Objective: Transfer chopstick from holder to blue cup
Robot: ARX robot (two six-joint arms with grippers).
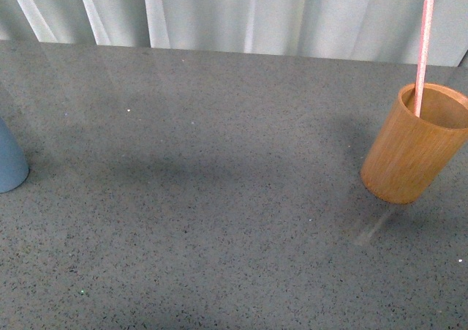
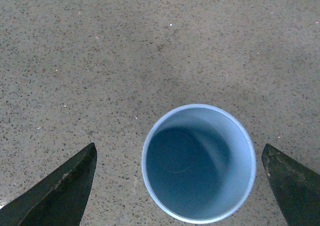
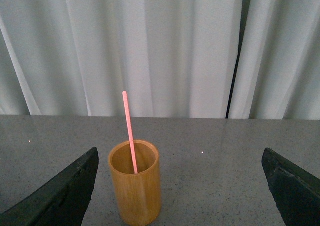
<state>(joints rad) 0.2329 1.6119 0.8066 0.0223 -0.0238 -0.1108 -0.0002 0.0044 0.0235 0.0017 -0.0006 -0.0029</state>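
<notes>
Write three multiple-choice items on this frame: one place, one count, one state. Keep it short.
1. Where in the front view does the wooden holder stand?
A. far right
B. centre
C. far left

2. How many chopsticks are in it?
A. three
B. one
C. none

3. The blue cup is:
A. lying on its side
B. holding a chopstick
C. upright and empty

Answers:
1 A: the holder sits at the right edge of the front view.
2 B: a single pink chopstick rises from it.
3 C: the left wrist view looks straight down into its bare inside.
</notes>
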